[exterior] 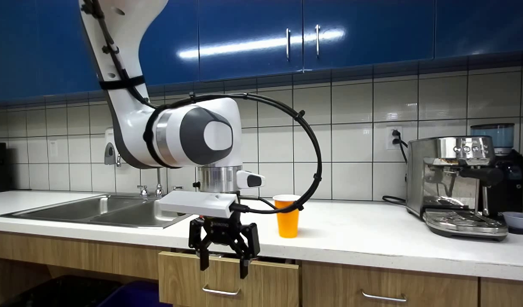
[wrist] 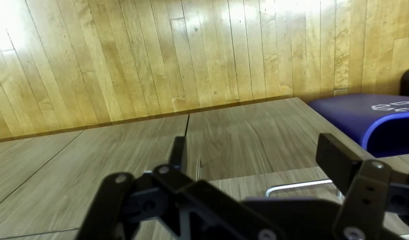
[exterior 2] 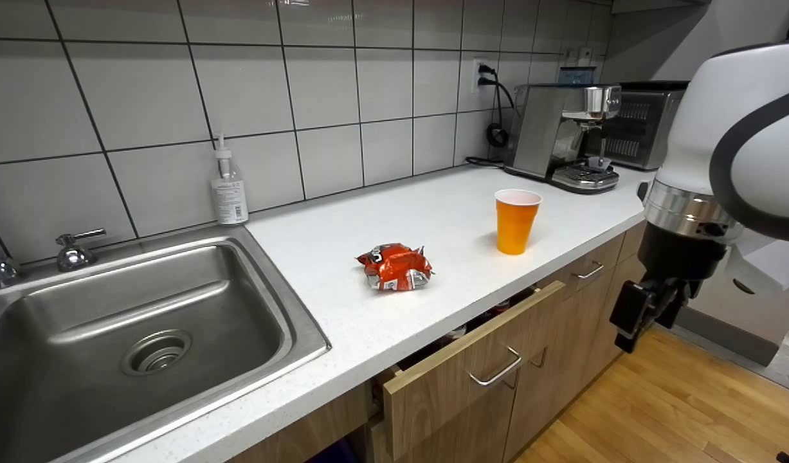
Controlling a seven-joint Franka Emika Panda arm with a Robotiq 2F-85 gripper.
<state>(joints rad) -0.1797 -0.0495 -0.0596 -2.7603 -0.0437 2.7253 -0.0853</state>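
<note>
My black gripper [exterior: 224, 265] points down in front of a partly pulled-out wooden drawer [exterior: 272, 285], its fingers wide apart and nothing between them. In an exterior view the gripper [exterior 2: 632, 325] hangs away from the drawer front, over the floor side. The wrist view shows the drawer's metal handle [wrist: 297, 185] beyond the spread fingers [wrist: 337, 160]. An orange cup [exterior 2: 515, 225] stands upright on the white counter, seen in both exterior views. A crumpled red packet [exterior 2: 397, 267] lies between cup and sink. Inside the drawer, contents show only as small glimpses.
A steel sink [exterior 2: 307, 337] is set into the counter, with a soap bottle [exterior 2: 230, 196] behind it. Farther along stands a coffee machine [exterior: 451, 183]. Blue cabinets [exterior: 252, 38] hang above. Below the counter is a purple bin [wrist: 344, 113] beside the cabinet.
</note>
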